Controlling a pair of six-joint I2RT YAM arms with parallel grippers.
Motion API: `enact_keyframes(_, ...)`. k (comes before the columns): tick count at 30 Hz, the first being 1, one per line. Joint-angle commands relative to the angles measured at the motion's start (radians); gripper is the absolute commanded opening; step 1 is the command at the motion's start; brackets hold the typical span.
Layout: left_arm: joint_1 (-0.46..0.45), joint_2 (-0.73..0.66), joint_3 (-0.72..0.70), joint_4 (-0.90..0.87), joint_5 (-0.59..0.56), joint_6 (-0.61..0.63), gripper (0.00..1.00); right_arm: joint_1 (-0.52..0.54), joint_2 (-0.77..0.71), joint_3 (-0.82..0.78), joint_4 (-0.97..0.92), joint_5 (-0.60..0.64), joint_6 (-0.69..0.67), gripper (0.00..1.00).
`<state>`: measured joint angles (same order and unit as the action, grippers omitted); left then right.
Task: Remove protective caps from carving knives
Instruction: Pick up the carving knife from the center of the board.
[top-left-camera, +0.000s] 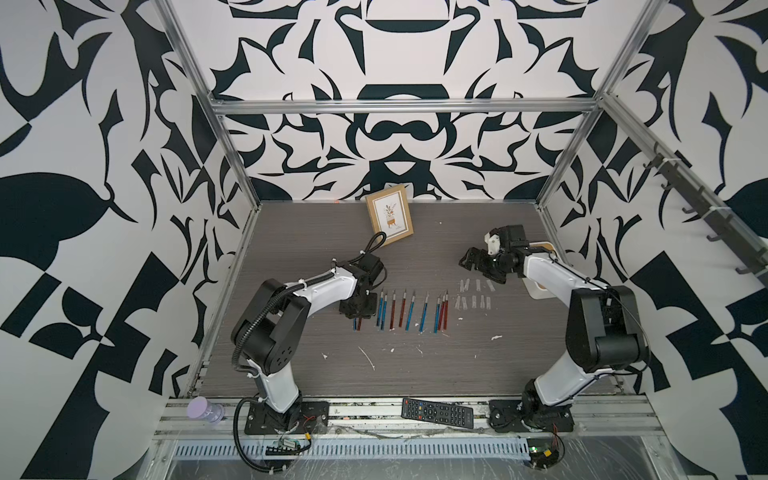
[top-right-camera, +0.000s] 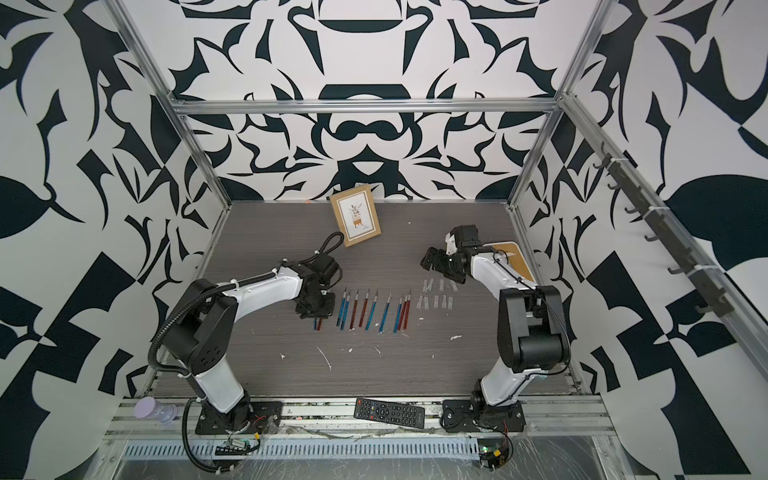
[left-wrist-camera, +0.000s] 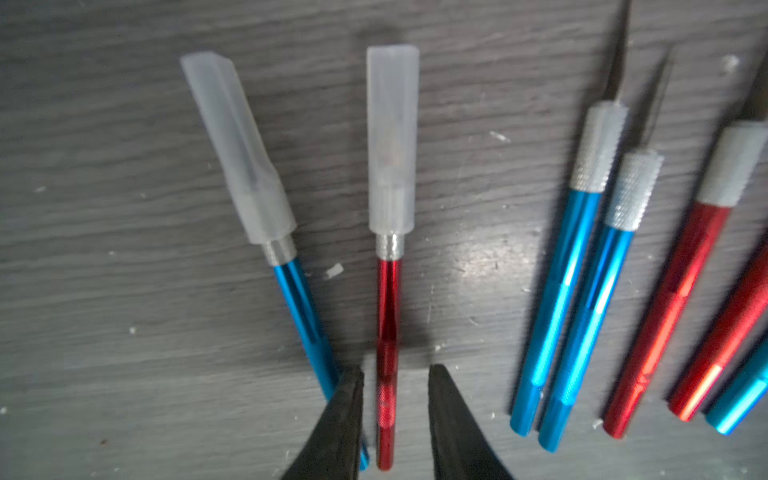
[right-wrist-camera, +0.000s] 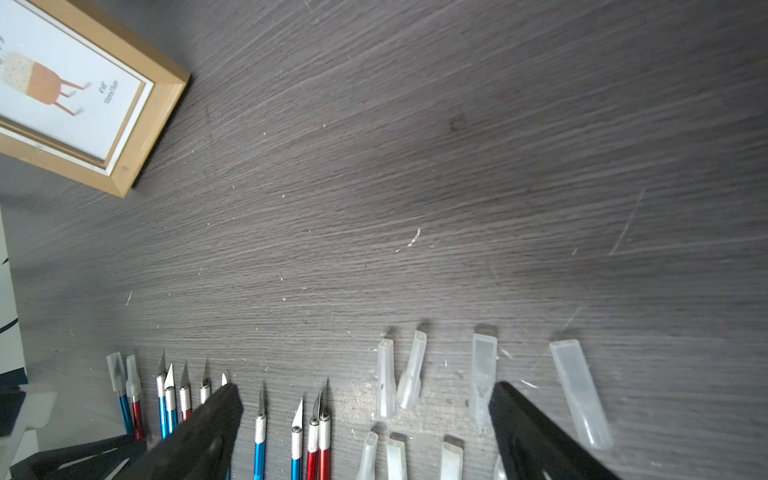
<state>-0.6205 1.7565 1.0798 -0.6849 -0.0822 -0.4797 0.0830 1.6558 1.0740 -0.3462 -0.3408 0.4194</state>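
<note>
Several carving knives with blue or red handles lie in a row mid-table, most with bare blades. The two leftmost wear protective caps: a blue knife with its cap and a red knife with its cap. My left gripper is low over them, its narrowed jaws astride the red handle's rear with a gap on each side. Several loose caps lie right of the row. My right gripper hangs wide open and empty above those caps and the bare knives.
A wooden picture frame leans at the back centre. A white tray sits under the right arm. A black remote and a purple-lidded bottle lie on the front rail. White flecks dot the table.
</note>
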Motion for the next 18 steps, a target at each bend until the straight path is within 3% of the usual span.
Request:
enact_keyframes(1, -0.008, 0.015, -0.018, -0.025, 0.009, -0.017, 0.29, 0.005, -0.021, 0.004, 0.013, -0.01, 0.004, 0.96)
enact_keyframes(11, -0.018, 0.03, -0.034, -0.024, 0.011, -0.028, 0.23, 0.005, -0.016, 0.01, 0.015, -0.01, 0.003, 0.96)
enact_keyframes(18, -0.018, 0.034, -0.036, -0.023, 0.01, -0.028, 0.12, 0.005, -0.016, 0.016, 0.013, -0.01, 0.005, 0.95)
